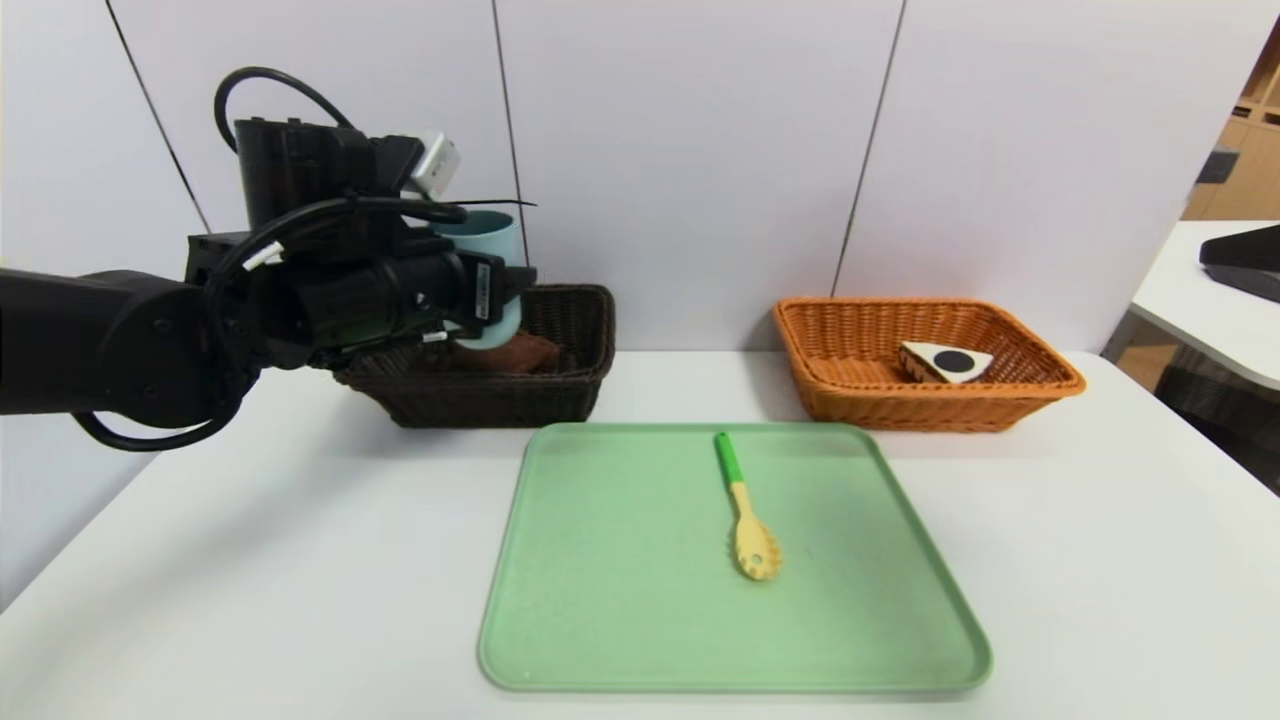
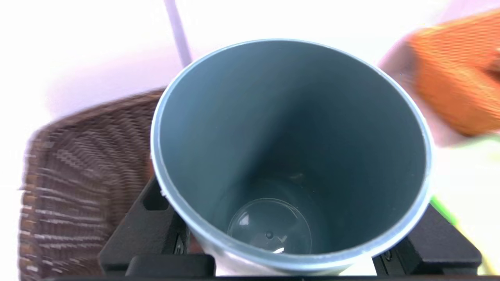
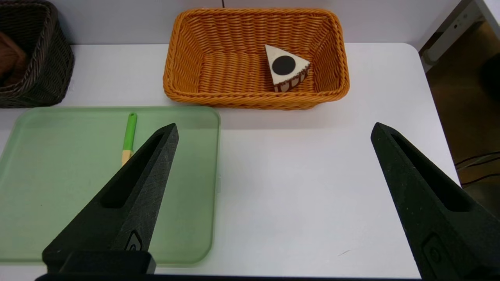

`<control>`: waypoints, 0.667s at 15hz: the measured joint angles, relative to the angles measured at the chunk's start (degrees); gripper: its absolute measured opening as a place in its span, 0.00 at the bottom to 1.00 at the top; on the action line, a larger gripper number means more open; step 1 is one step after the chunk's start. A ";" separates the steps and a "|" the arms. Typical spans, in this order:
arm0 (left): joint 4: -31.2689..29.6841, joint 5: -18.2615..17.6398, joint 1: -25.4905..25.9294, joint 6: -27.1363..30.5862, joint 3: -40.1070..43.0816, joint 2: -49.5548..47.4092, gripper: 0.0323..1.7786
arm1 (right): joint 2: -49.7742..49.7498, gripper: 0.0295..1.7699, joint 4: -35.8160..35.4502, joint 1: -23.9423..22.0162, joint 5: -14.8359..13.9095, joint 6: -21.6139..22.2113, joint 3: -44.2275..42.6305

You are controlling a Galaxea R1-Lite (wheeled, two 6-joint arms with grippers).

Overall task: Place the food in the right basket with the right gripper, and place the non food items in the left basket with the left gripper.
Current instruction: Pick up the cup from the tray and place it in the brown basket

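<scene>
Blue-grey plastic, the cup [image 1: 487, 262] sits upright in the left gripper [image 1: 490, 295], fingers clamped on its sides, above the dark brown basket [image 1: 560, 385] holding the rolled towel [image 1: 520, 352]. The slotted spoon [image 1: 748, 518] lies alone on the green tray [image 1: 600, 620]; the cake slice [image 1: 944, 361] rests underside-up in the orange basket [image 1: 850, 390]. The right gripper [image 3: 273, 132] hangs over bare table [image 3: 297, 195], fingers wide apart.

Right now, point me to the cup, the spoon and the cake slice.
cup [image 2: 289, 128]: left wrist view, on its inner wall.
spoon [image 1: 755, 549]: head view, on its yellow slotted head, lying on the green tray.
cake slice [image 3: 284, 65]: right wrist view, on the black dot of its pale underside.
</scene>
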 joint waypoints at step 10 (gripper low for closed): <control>-0.89 -2.61 13.29 0.06 -5.92 12.35 0.65 | -0.76 0.96 -0.63 -1.85 0.09 0.33 -0.04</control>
